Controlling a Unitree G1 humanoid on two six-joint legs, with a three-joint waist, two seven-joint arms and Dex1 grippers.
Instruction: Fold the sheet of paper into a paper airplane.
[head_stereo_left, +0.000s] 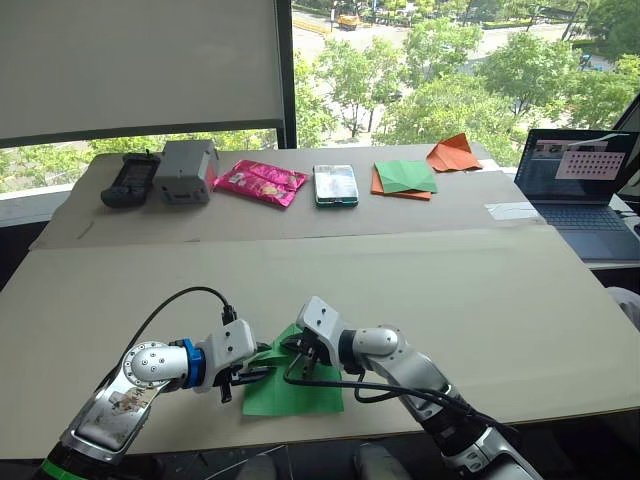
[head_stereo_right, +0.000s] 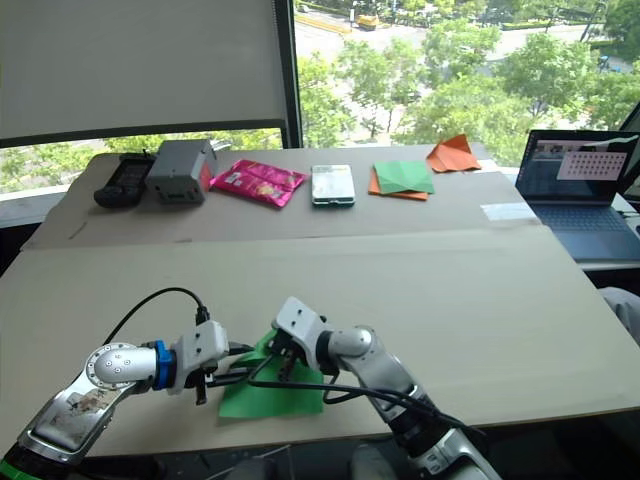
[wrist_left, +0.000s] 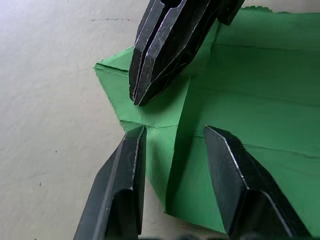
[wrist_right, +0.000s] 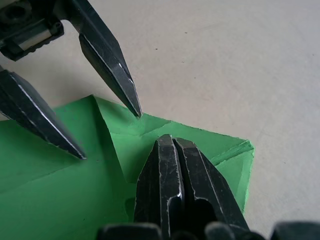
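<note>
The bright green sheet of paper (head_stereo_left: 300, 392) lies flat near the table's front edge, creased, with a corner flap folded over (wrist_left: 150, 107). My left gripper (wrist_left: 175, 135) is open, its two fingertips resting on the sheet on either side of a crease. My right gripper (wrist_right: 170, 142) is shut, and its joined tips press down on the folded corner, just ahead of the left fingers (wrist_right: 127, 95). In the head view both grippers meet over the sheet's left part, the left gripper (head_stereo_left: 262, 372) beside the right gripper (head_stereo_left: 298, 362). A paper airplane is out of view.
Along the far side of the table (head_stereo_left: 450, 300) lie a black device (head_stereo_left: 130, 179), a grey box (head_stereo_left: 186, 171), a pink packet (head_stereo_left: 260, 181), a small clear-lidded plastic box, a green-and-orange paper stack (head_stereo_left: 404, 178) and an orange pointed paper shape (head_stereo_left: 453, 153). A laptop (head_stereo_left: 585, 180) stands at the right.
</note>
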